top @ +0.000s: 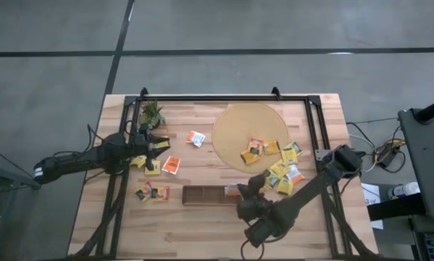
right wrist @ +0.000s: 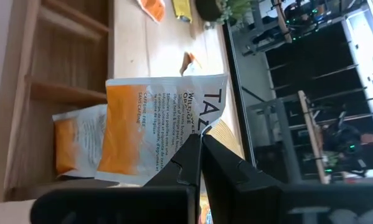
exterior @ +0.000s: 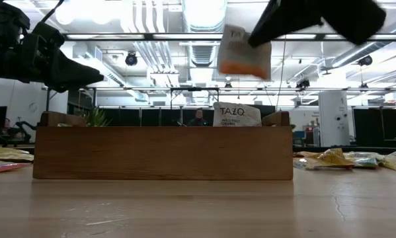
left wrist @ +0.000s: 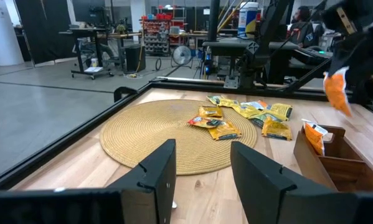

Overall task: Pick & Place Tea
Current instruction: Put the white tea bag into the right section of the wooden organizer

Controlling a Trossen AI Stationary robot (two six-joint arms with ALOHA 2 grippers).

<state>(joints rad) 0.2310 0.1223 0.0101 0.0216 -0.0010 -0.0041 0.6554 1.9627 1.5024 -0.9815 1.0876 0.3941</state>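
On the left side of the desk (top: 202, 217), the left gripper (top: 156, 146) hangs high over the wood. Its jaws are partly open and hold nothing. Some tea sachets lie close to it. One yellow sachet (top: 152, 168) is just below it in the high view, and an orange sachet (top: 172, 164) lies beside that one. Two more sachets (top: 151, 192) sit nearer the front edge of the desk. A small green plant (top: 152, 113) stands at the back, near the dark frame.

A white and orange sachet (top: 196, 138) lies alone between the plant and the round mat (top: 231, 123).

Near the front, in the middle, is the brown tray (top: 206, 194). In the low view, one sachet in the tray (exterior: 237, 114) stands up in its right end.

Right above that end, the right gripper (right wrist: 198, 146) has its jaws shut tight on a white and orange held sachet (right wrist: 155, 124). The sachet hangs in the air over the tray and does not touch it. In the low view it shows up high, above the tray wall.

On the round mat lie three sachets on the mat (top: 259, 149). More of them sit in a pile of sachets (top: 285, 170) at the mat's right edge, partly on the bare wood.
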